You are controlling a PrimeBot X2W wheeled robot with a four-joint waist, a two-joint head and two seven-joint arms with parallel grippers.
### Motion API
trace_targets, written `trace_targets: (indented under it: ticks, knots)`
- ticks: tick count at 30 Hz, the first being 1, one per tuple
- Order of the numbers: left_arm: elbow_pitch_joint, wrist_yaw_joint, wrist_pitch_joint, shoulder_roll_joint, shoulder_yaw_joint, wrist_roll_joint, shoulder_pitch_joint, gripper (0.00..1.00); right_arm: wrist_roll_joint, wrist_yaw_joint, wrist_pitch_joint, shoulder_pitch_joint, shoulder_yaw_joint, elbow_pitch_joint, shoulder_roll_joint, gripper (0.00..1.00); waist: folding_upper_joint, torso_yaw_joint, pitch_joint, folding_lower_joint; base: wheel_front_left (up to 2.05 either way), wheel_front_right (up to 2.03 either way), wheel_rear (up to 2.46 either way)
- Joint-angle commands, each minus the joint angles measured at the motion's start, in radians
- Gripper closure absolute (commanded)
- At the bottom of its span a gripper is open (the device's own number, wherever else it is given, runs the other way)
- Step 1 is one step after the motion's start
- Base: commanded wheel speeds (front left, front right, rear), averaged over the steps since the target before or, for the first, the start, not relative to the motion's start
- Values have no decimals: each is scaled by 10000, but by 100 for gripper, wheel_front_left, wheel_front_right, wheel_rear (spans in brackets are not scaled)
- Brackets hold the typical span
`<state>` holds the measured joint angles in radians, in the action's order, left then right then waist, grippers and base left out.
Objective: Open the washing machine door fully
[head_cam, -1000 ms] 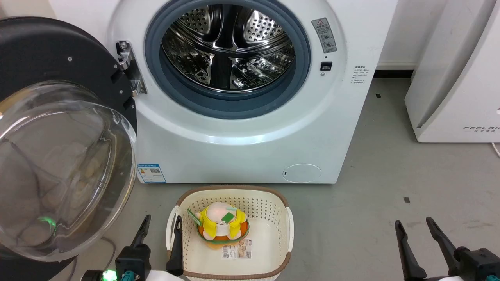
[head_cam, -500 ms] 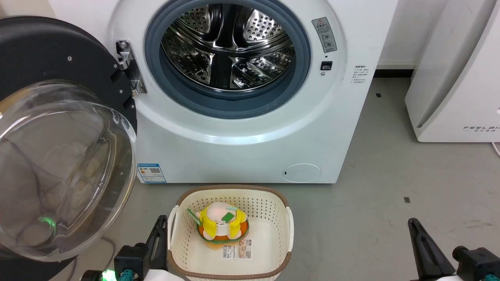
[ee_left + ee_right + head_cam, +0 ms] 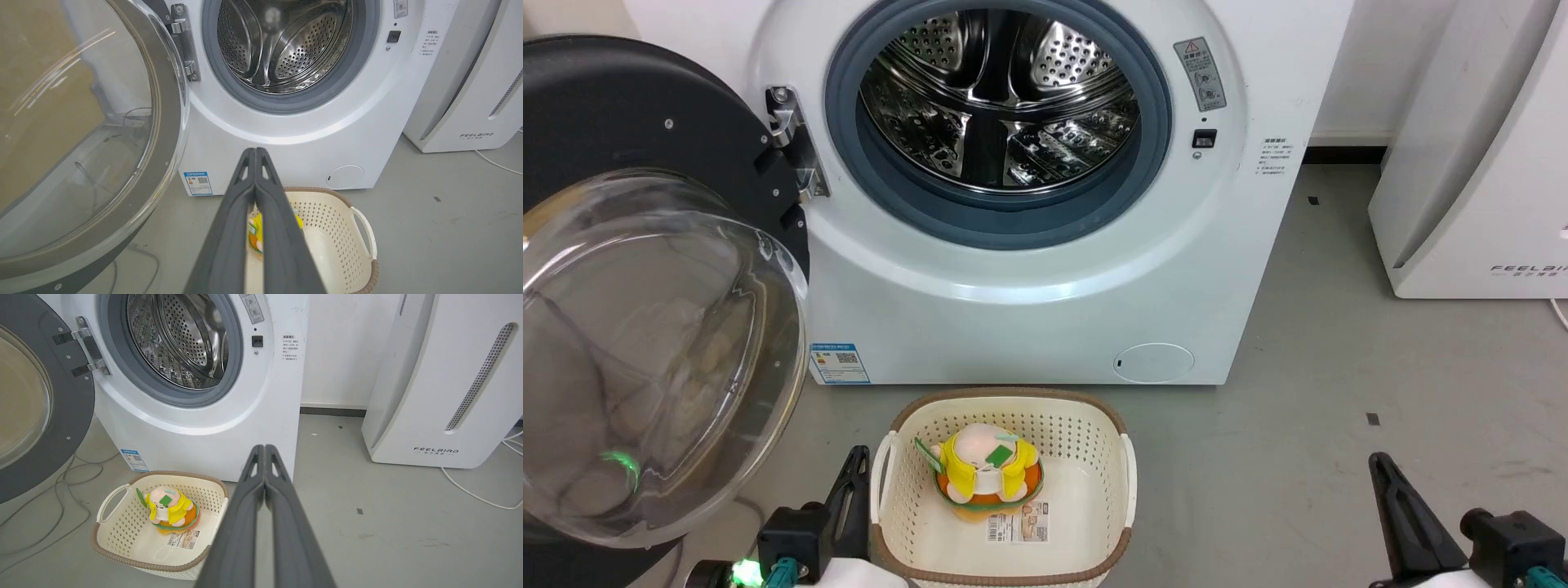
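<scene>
The left claw (image 3: 856, 469) has its fingers pressed together, empty, low in front of the washing machine (image 3: 1013, 310). The right claw (image 3: 1380, 474) is closed and empty too, out past the machine's right corner. The door (image 3: 645, 327) hangs from the hinge (image 3: 796, 151) on the machine's left side, swung wide.

Left wrist view: the claw (image 3: 255, 152) points at the machine's front, and the door (image 3: 163, 171) is just to its left.

Right wrist view: the door (image 3: 45, 400) sits on the machine's far side.

The left arm's nearer, I'd say, for any last push.
</scene>
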<state>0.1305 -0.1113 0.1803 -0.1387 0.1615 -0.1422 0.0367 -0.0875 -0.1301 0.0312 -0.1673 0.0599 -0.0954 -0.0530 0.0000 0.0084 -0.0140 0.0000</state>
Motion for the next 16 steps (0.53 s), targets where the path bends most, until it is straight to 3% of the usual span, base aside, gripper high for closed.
trace_targets:
  ticks: [1, 16]
  knots:
    - [-77, 46, -74, 54, -75, 121, -73, 100, 93, -1, -25, 220, -32, 65, 6, 100, 0, -1, 3, 0, 0, 0, 0]
    - [-248, 195, -315, 170, -290, 303, -114, 100, 202, -2, -65, 423, -111, 189, 9, 100, 0, -13, 22, 0, 0, 0, 0]
